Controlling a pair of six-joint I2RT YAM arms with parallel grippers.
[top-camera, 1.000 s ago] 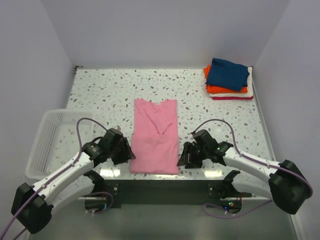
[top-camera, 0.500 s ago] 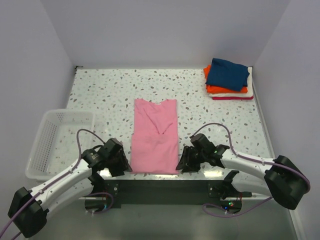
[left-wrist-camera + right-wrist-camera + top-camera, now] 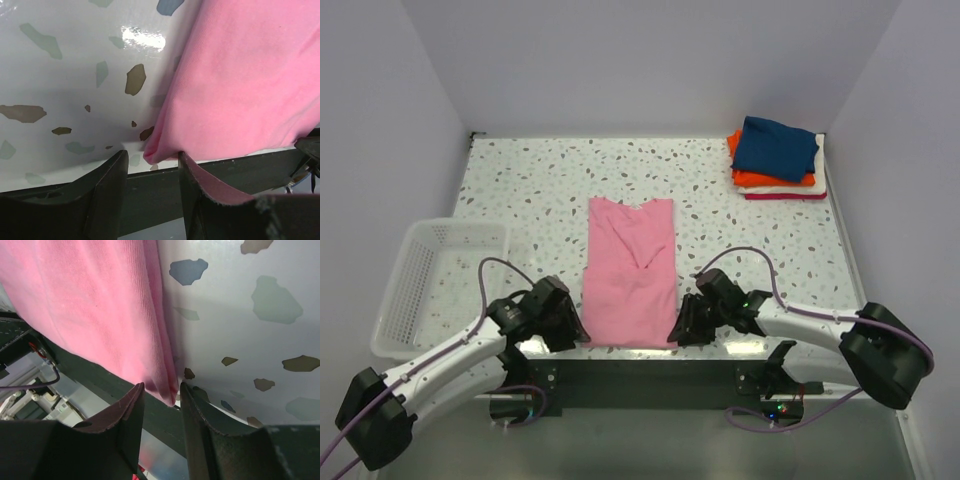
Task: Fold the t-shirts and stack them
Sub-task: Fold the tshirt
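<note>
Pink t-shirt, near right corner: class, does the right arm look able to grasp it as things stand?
Probably yes: the right pincer is open, the pink t-shirt corner sits between its fingers, and nothing blocks it.

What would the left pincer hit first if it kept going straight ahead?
The left pincer would probably meet the pink t-shirt first: its near corner lies right between the open jaws.

A lab test cell: plain white walls (image 3: 650, 60) enclose a speckled table (image 3: 530, 190).

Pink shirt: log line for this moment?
pink shirt: flat | left gripper: open around near-left corner | right gripper: open around near-right corner | stack: far right
</note>
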